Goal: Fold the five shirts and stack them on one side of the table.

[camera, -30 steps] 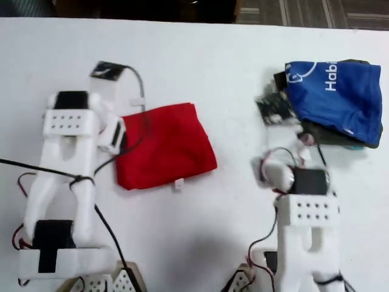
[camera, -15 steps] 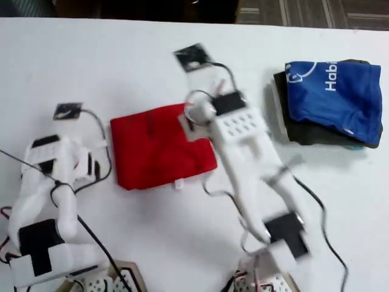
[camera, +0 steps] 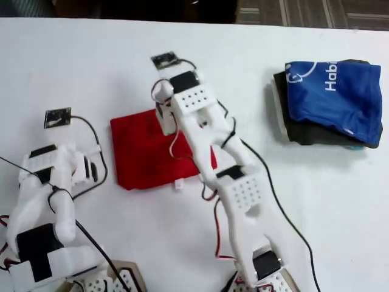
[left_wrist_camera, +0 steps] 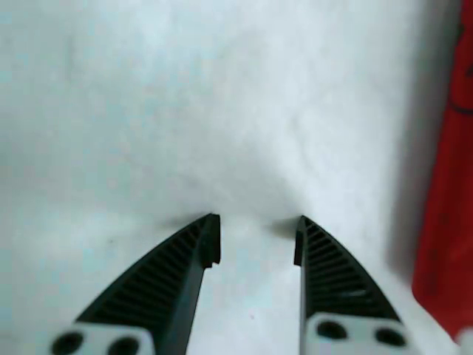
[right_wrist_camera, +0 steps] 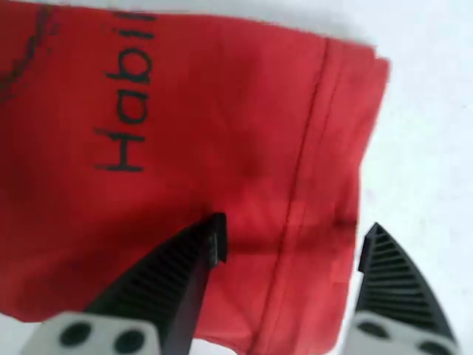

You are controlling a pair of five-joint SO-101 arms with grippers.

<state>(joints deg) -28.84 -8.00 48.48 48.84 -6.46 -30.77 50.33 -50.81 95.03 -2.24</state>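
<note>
Lying folded on the white tabletop, left of centre, the red shirt sits directly under the right hand, whose spread, released fingers hover over its hemmed edge. The right arm extends diagonally across the shirt. The left hand, also released, hangs over bare tabletop just beside the shirt, its arm folded back. A blue shirt tops the stack at the right side.

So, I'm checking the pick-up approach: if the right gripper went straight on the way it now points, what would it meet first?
The red shirt. The right gripper points at its hemmed edge with open jaws, though how far above it hangs is unclear.
</note>
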